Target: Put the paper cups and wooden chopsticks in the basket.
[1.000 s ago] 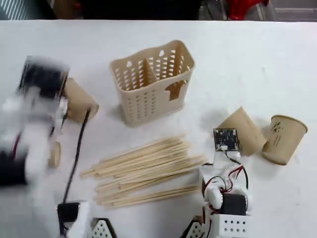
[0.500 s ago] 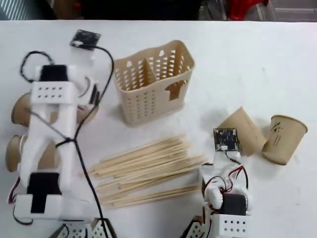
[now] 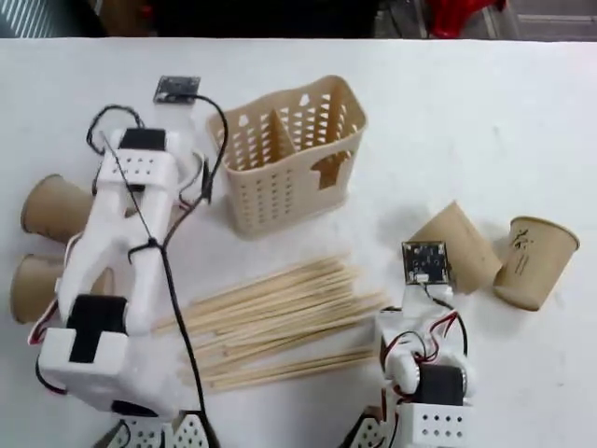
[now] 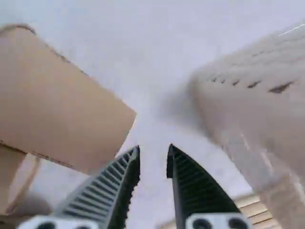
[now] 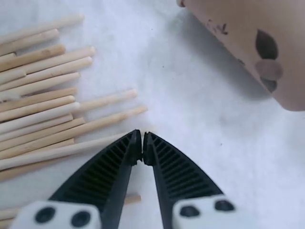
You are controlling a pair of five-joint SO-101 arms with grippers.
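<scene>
Left gripper [image 4: 151,161] slightly parted, empty, between a cup and the beige slotted plastic basket [image 3: 287,154] upper centre | right gripper [image 5: 142,142] pressed together, empty | pale wooden chopsticks [image 3: 275,322] piled lower centre | brown paper cups [image 3: 51,207] on table, left and right

- The basket [image 3: 289,154] looks like beige moulded plastic, matt, with slotted walls.
- The wooden chopsticks [image 3: 280,317] are pale bare wood, dull and unvarnished.
- The paper cups [image 3: 534,261] are brown paper, smooth and matt.
- The table [image 3: 466,112] has a white matt top, faintly speckled.
- The left gripper [image 4: 152,152] and right gripper [image 5: 142,138] have black plastic fingers [image 5: 114,171], ribbed inside.
</scene>
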